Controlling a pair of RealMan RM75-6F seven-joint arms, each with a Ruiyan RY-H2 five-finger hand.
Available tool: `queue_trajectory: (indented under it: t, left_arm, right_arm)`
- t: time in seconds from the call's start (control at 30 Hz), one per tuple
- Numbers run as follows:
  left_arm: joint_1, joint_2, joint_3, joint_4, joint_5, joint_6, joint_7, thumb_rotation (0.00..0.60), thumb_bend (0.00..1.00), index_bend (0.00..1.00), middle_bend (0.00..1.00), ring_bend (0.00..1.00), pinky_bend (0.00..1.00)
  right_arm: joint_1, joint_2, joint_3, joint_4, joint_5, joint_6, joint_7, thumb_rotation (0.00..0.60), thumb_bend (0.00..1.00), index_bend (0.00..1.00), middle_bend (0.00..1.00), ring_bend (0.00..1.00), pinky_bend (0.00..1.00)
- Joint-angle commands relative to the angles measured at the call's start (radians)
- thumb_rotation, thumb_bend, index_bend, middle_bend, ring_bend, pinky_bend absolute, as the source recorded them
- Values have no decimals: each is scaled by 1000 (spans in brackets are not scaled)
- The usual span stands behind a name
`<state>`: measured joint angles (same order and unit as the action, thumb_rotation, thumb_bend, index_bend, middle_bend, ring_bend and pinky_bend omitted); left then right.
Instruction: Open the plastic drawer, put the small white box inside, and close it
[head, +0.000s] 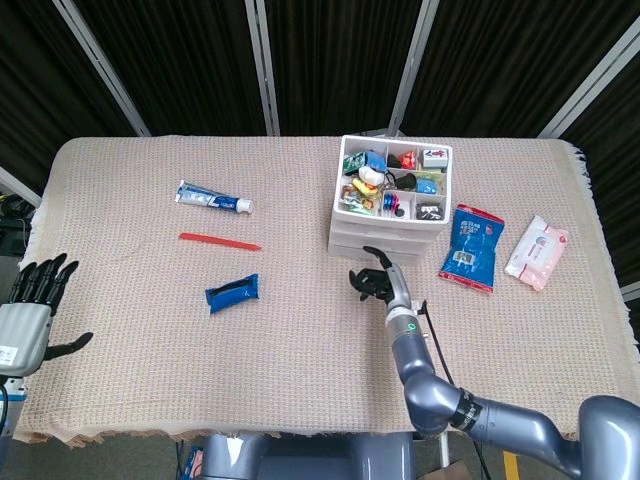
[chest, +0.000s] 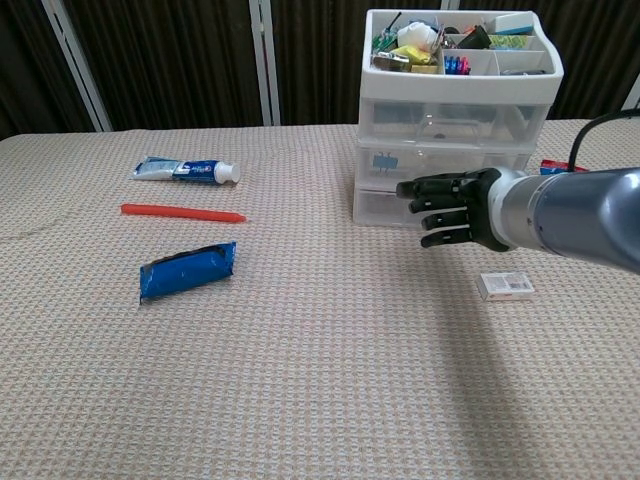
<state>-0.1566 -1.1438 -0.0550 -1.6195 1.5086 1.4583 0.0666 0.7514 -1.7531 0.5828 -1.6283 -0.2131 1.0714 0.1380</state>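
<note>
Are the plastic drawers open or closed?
Closed. All the drawer unit's fronts sit flush, and the small white box lies outside on the table.

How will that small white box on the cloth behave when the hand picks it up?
The small flat white box looks like thin card, so probably light and crushable. Lying flat on the woven tablecloth, it offers low edges; fingers may slide it rather than lift.

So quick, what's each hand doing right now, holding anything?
Left hand: open, fingers spread, holding nothing.
Right hand: half open, holding nothing, fingers half curled near the plastic drawer.
</note>
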Motion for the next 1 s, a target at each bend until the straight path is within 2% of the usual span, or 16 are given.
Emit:
queue_trajectory:
  t: [0.03, 0.27, 0.43, 0.67, 1.0]
  left_arm:
    - [-1, 2, 0, -2, -2, -4, -3, 600, 68, 48, 0, 0, 0]
    - [-3, 3, 0, -5, -3, -8, -5, 600, 66, 48, 0, 0, 0]
    - [-4, 4, 1, -8, -7, -13, -5, 600, 67, 47, 0, 0, 0]
    - [-5, 7, 1, -10, -8, -15, -10, 600, 67, 48, 0, 0, 0]
    - [-5, 10, 0, -13, -12, -19, -19, 600, 69, 47, 0, 0, 0]
  right_arm:
    - [7, -22, 20, 31, 16, 6, 4, 600, 329, 176, 715, 744, 648]
    - [2, -46, 59, 60, 39, 2, 22, 600, 329, 186, 716, 744, 649]
    - [-6, -61, 95, 62, 71, -11, 48, 600, 341, 254, 716, 744, 648]
    - [-5, -67, 152, 73, 142, -58, 70, 600, 344, 282, 715, 744, 648]
    - [14, -77, 171, 94, 166, -24, 52, 600, 345, 280, 716, 739, 648]
